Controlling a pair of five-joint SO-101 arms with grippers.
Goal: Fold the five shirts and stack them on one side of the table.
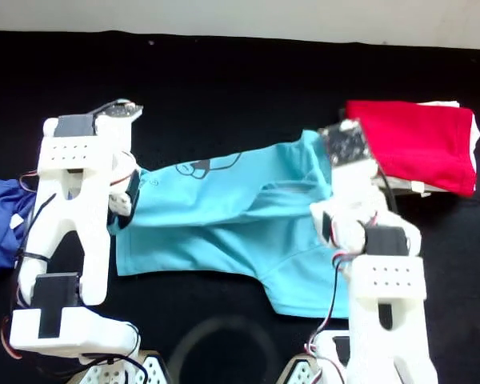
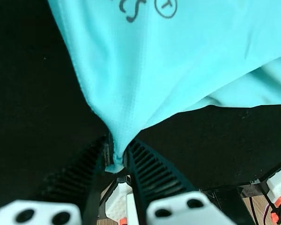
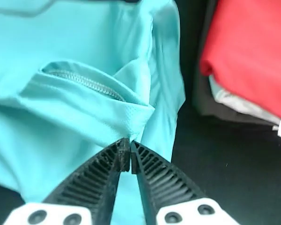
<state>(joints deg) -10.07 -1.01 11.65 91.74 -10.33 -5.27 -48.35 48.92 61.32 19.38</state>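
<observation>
High view puts the teal shirt [image 1: 224,216] spread across the middle of the black worktop [image 1: 224,72], stretched between our two arms. The left pincer [image 2: 117,151] is clamped on a bunched edge at the shirt's left end. The right pincer [image 3: 127,153] is closed on a fold at its right end, near the stitched collar.

We judge that we are mid-fold on this shirt, with both ends held and the cloth already partly doubled over. The next move calls for both arms to work together. We must carry the held edges across so the halves lie flat on each other, without letting the slack middle wrinkle or drag.

Counting shirts:
- One teal shirt, in hand.
- One blue shirt [image 1: 2,220], lying crumpled at the left edge and not yet folded.
- One red shirt [image 1: 416,142], folded on top of the pile at the far right.
- Under the red one, a white layer [image 3: 239,104] and a dark layer [image 3: 207,110], which we take to be two more folded shirts.

That would make five, with three stacked, one in hand and one lying loose.
</observation>
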